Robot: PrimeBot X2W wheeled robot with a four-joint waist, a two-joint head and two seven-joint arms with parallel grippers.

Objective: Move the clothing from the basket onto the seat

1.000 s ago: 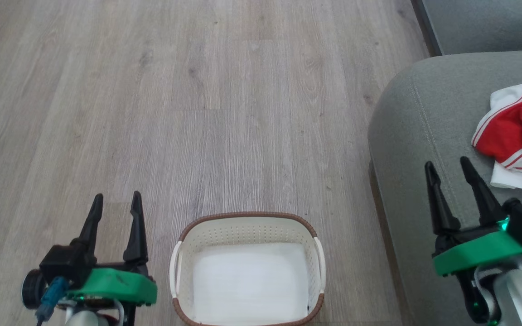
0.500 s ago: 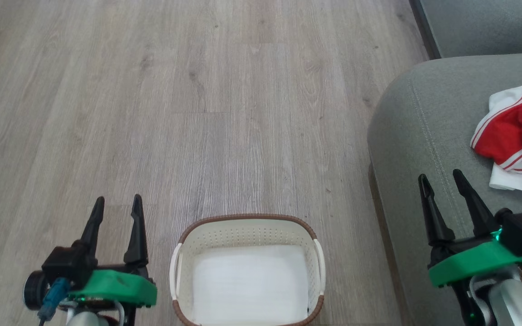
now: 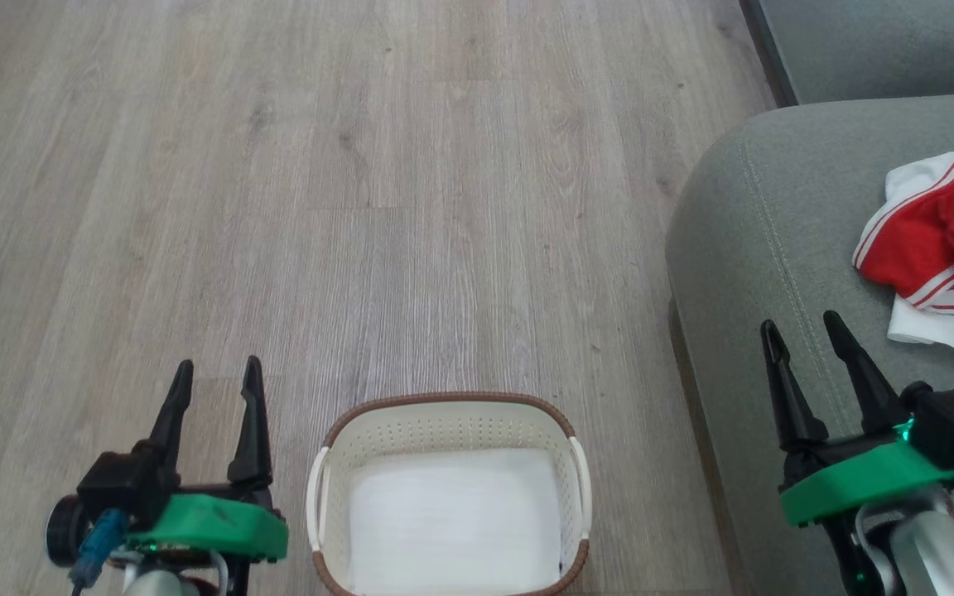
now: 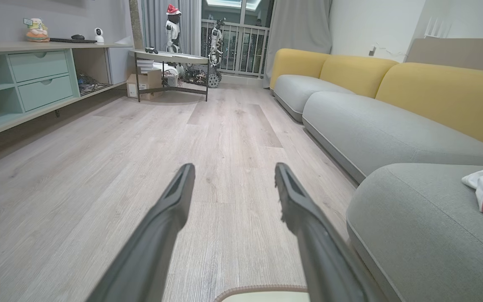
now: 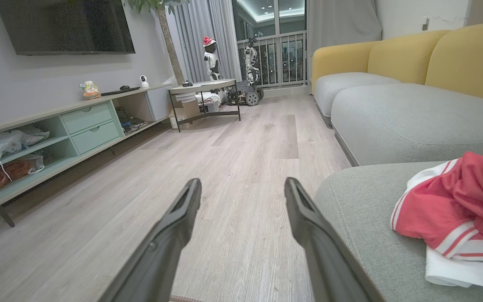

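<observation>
The red and white clothing (image 3: 932, 240) lies in a crumpled heap on the grey seat (image 3: 775, 215), at the right side of the head view. Part of the heap runs off the edge there, so I cannot tell which way its long side goes. The basket (image 3: 444, 400) sits on the wood floor (image 3: 361, 207), just beside the seat. The part of its inside that I can see has no clothes in it.

The left tool (image 3: 219, 366) hangs over the floor, just left of the basket. Its two fingers are a little apart and hold nothing. The right tool (image 3: 800, 321) hangs over the front of the seat, its fingers also a little apart and holding nothing. The clothing is ahead of it and to its right, near but not touching. The right arm is much nearer to the clothing than the left arm.

I think the job does not look done. If the heap needs a tidy, the right tool is the one to reach it.
</observation>
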